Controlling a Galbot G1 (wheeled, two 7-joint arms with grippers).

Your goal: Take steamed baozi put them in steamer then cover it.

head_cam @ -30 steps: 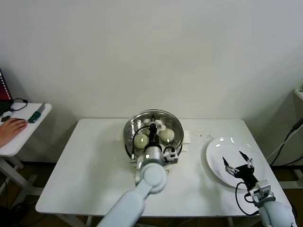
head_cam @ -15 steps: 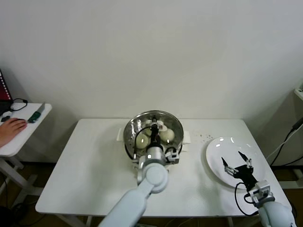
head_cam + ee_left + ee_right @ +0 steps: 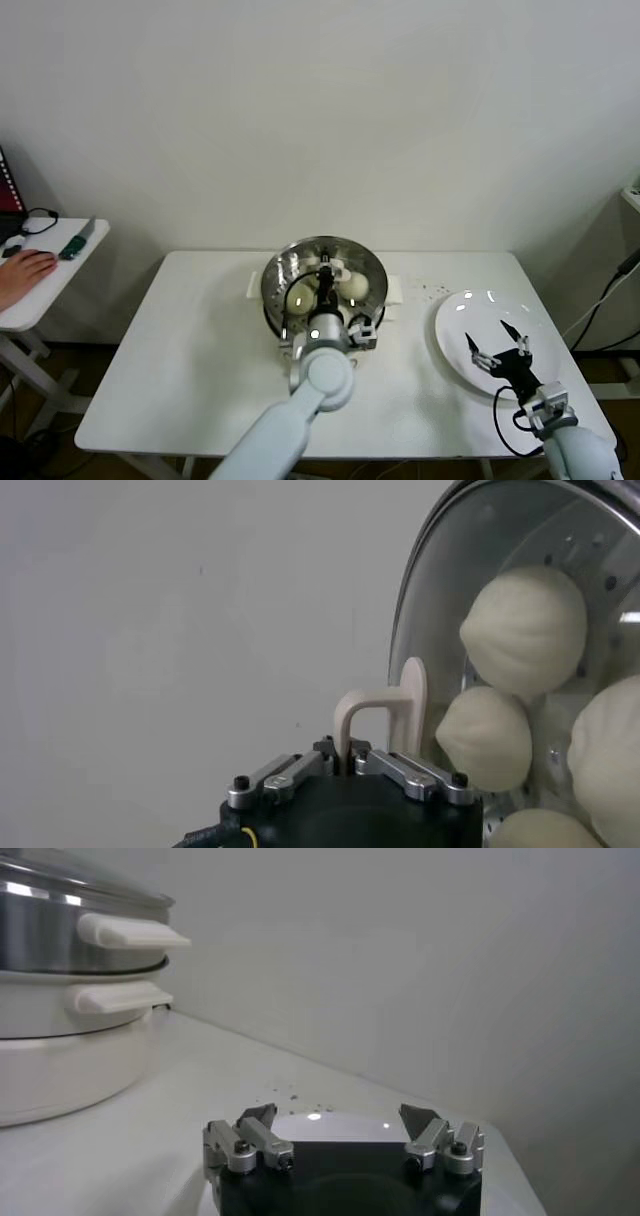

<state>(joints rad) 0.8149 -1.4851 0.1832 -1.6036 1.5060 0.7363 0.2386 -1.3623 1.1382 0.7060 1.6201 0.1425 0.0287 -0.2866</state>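
A: What step is shown, and how should it be done well?

B: Covering. The left tool is clenched on the white handle of the cover, which sits over the steamer at the middle of the table. In the right wrist view the cover's metal rim appears to lie on the steamer's edge. Judged from this, the cover should be level and centred, its rim seated all round, before the handle is let go. The tool should then open fully and back straight out, keeping level, so the handle is not dragged sideways and the cover is not tipped.

A: Where are the steamed baozi?

B: Inside the steamer, under the glass. The left wrist view shows four cream-white steamed baozi packed close together on the perforated floor; two of them are cut by the picture's edge.

A: And the right arm?

B: The right tool hangs released, its fingers spread, above the white plate on the robot's right side of the table. The plate carries no buns.

A: Counts?

B: One steamer on a white pot base, one cover, four steamed baozi, one plate, two tools. A few dark specks lie on the table between steamer and plate. A person's hand rests on a separate side table at far left.
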